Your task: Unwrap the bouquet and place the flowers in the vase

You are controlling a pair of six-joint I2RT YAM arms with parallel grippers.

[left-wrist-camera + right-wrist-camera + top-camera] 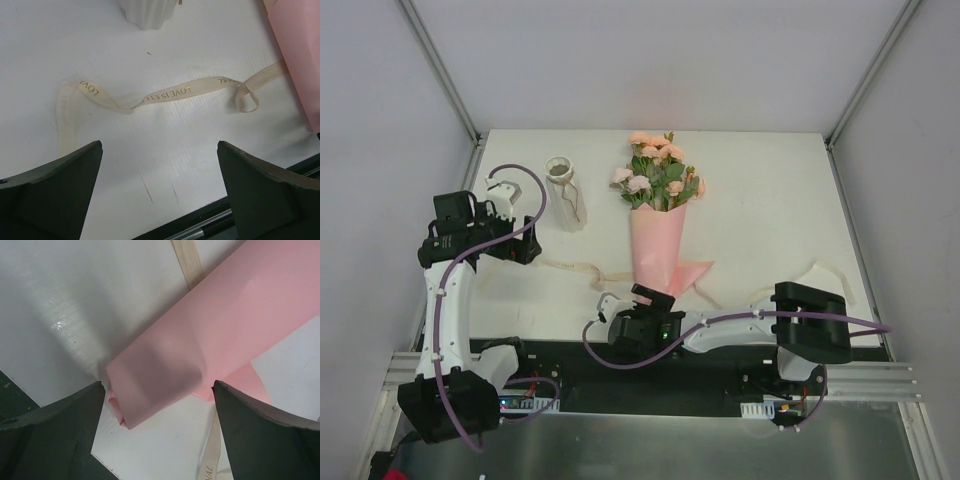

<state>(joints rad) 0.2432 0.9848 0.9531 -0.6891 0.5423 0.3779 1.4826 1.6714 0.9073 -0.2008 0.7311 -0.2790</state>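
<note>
Bouquet (658, 225) paper tip lay under my spread right pincer (157, 385), so I judged pinching only the loose paper edge best; left pincer (160, 145) hung spread too.

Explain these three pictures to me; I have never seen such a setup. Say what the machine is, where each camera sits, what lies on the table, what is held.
The machine is two robot arms bolted at the near edge of a white table. The wide picture looks down from above and behind them; the other two come from a camera on each wrist, with that arm's dark fingers at the bottom. On the table lie a bouquet of peach and pink roses in a pink paper cone, a small white vase standing left of it, and a loose cream ribbon. Nothing is held. The left gripper hangs open above the ribbon. The right gripper is open, its fingers on either side of the cone's narrow end.
</note>
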